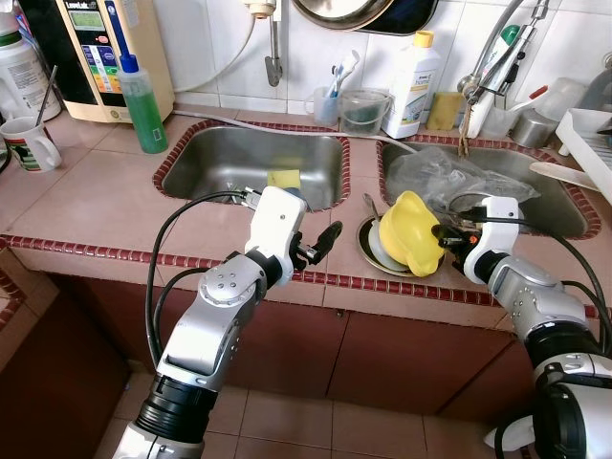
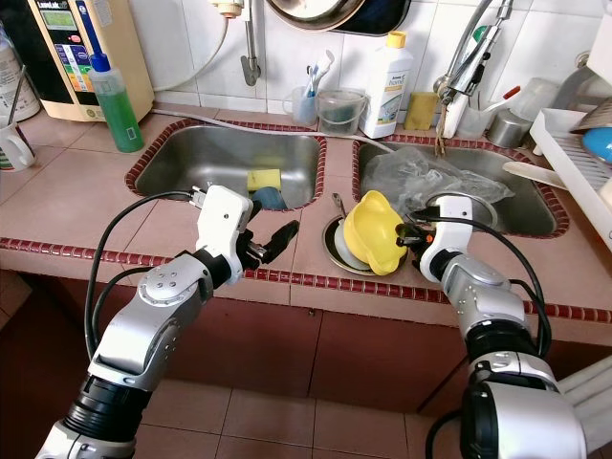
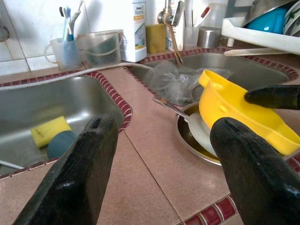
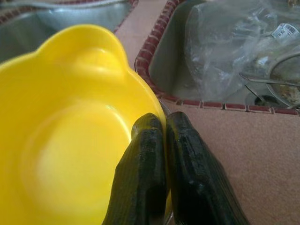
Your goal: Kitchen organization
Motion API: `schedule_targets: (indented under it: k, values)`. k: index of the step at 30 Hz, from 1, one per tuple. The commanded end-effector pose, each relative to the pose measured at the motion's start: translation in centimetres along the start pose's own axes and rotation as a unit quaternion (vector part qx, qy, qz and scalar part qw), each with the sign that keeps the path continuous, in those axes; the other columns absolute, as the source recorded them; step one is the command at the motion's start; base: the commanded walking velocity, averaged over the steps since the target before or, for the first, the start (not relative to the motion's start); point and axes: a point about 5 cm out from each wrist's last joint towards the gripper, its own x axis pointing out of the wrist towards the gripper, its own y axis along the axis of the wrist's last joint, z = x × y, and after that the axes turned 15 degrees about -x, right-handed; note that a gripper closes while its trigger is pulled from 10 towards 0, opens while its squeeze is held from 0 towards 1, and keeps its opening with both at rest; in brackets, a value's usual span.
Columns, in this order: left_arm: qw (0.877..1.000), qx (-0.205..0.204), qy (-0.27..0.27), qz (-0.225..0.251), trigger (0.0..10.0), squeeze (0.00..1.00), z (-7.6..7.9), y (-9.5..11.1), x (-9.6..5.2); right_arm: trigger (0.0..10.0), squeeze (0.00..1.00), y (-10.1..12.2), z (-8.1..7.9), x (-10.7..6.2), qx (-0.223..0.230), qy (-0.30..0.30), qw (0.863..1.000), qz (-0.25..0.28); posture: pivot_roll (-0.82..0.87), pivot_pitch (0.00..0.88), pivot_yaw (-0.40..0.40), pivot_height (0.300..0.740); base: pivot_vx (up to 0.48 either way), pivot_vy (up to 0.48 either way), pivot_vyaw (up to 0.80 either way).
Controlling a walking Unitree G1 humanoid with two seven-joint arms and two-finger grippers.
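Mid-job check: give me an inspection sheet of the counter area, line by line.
Surface: pink tiled counter, double steel sink.
Job's things: yellow bowl tilted on a metal plate with a spoon.
Clutter: sponge in the left basin; plastic bag in the right; green bottle, mug.
Grippers: right gripper pinches the bowl's rim; left gripper open above the counter edge.
Cables: black leads along both arms.
Surroundings: tap, dish rack.
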Motion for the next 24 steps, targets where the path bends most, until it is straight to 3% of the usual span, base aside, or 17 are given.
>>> schedule_targets:
  k: [1, 10, 19, 20, 21, 22, 23, 24]
  values:
    - [1.000, 0.009, -0.005, 0.013, 10.0, 0.00, 0.2, 0.9, 0.1, 0.0, 0.00, 1.3, 0.6, 0.0, 0.018, -0.006, 1.000, 0.025, -0.05, 0.000, -0.015, 0.740, 0.000, 0.000, 0.00]
    - [1.000, 0.013, -0.002, 0.015, 10.0, 0.00, 0.1, 1.0, 0.1, 0.0, 0.00, 4.7, 0.7, -0.1, 0.087, 0.013, 0.989, 0.121, -0.04, 0.000, -0.019, 0.740, 0.000, 0.000, 0.00]
    - [1.000, 0.018, 0.001, 0.022, 10.0, 0.00, 0.0, 1.2, 0.1, 0.0, 0.00, 7.4, 0.2, -0.8, 0.080, 0.024, 0.976, 0.199, -0.04, 0.000, -0.020, 0.740, 0.000, 0.000, 0.00]
    - [1.000, 0.019, 0.001, 0.023, 10.0, 0.00, -0.1, 1.2, 0.1, 1.7, 0.00, 7.7, 0.2, -0.9, 0.076, 0.019, 0.975, 0.210, -0.04, 0.000, -0.020, 0.740, 0.000, 0.000, 0.00]
    - [1.000, 0.020, 0.001, 0.024, 10.0, 0.00, -0.1, 1.2, 0.1, 1.7, 0.00, 7.9, 0.2, -1.0, 0.073, 0.016, 0.973, 0.217, -0.04, 0.000, -0.019, 0.740, 0.000, 0.000, 0.00]
    - [0.999, 0.021, 0.002, 0.027, 10.0, 0.00, -0.2, 1.3, 0.1, 7.5, 0.00, 8.3, 0.2, -1.3, 0.052, 0.006, 0.970, 0.239, -0.04, 0.000, -0.018, 0.740, 0.000, 0.000, 0.00]
    - [0.999, 0.021, 0.003, 0.027, 10.0, 0.00, -0.3, 1.3, 0.1, 7.5, 0.00, 8.5, 0.2, -1.4, 0.041, 0.001, 0.968, 0.247, -0.04, 0.000, -0.017, 0.740, 0.000, 0.000, 0.00]
    - [0.999, 0.022, 0.003, 0.030, 10.0, 0.00, -0.3, 1.3, 0.1, 10.0, 0.00, 8.6, 0.2, -1.5, 0.032, 0.001, 0.968, 0.250, -0.04, 0.000, -0.017, 0.740, 0.000, 0.000, 0.00]
